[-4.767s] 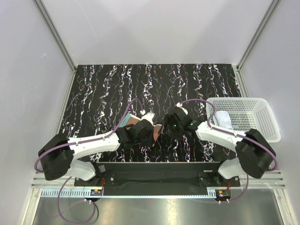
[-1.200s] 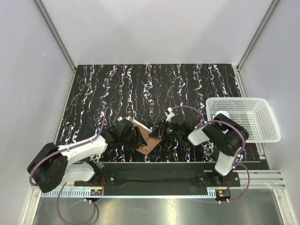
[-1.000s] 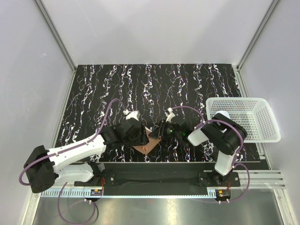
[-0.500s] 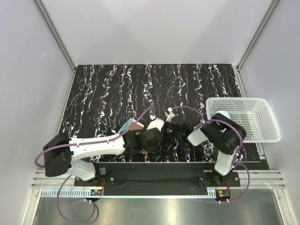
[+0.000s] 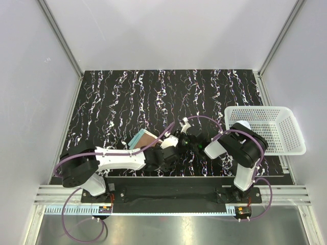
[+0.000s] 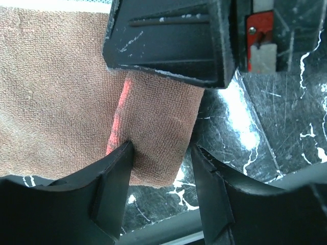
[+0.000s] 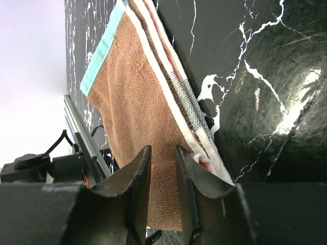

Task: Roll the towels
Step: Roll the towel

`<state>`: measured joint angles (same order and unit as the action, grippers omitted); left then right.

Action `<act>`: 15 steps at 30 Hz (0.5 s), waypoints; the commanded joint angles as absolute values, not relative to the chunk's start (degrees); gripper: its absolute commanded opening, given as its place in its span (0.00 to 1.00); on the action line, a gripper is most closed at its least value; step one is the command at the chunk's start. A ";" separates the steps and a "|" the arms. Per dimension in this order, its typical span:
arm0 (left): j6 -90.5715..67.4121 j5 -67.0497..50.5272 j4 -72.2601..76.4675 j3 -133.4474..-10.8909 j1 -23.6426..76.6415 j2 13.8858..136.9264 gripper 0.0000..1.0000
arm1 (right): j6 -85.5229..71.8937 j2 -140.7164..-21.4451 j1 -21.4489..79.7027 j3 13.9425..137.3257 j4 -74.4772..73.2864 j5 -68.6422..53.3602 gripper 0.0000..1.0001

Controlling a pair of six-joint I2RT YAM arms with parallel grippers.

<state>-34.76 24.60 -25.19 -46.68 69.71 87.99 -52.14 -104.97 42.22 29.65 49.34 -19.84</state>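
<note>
Scene: Two robot arms meet over the orange towel [image 5: 144,139] at the near middle of the black marbled counter [image 5: 117,97]. A white perforated basket [image 5: 278,120] stands well apart at the right edge.

Towel: It lies brownish side up and mostly flat, with a teal band along one edge. The end nearest the hands is folded over into a narrow strip.

Right hand [image 7: 162,153]: The fingers stand close together with the towel's edge caught between them, so the hand is clamped on the cloth.

Left hand [image 6: 162,150]: The fingers are parted and straddle the folded strip. The cloth between them lies flat and unbunched, so the hand looks spread around the fold, not squeezing it. The right hand's black body sits just beyond it.

White towel: It lies in the basket, mostly hidden by the right arm.

Step in hand: This looks like the start of the roll at the folded end of the orange towel.

Doing it well: The left hand should close on the full thickness of the fold, not just the top layer. The right hand should hold its edge taut so the cloth does not drag along the counter. Turning the strip over evenly across its width should keep the cylinder straight.

Watch for: The hands work almost against each other, so short, careful moves are called for. Soft terry is likely to spring open if let go too soon.
</note>
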 commanded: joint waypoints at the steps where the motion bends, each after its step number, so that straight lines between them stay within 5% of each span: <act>1: -37.70 25.31 -24.52 -44.83 69.96 87.80 0.55 | -50.36 -107.40 42.01 27.95 41.93 -18.11 0.33; 6: -39.46 24.26 -25.14 -42.02 70.14 87.72 0.53 | -50.10 -107.05 42.01 28.92 39.99 -17.58 0.33; 13: -39.99 23.12 -25.66 -41.57 70.22 87.98 0.03 | -48.43 -100.31 41.40 31.55 29.31 -16.26 0.34; 15: -39.73 22.77 -26.02 -41.92 70.31 88.68 0.00 | -47.90 -96.70 40.70 32.43 24.55 -15.12 0.35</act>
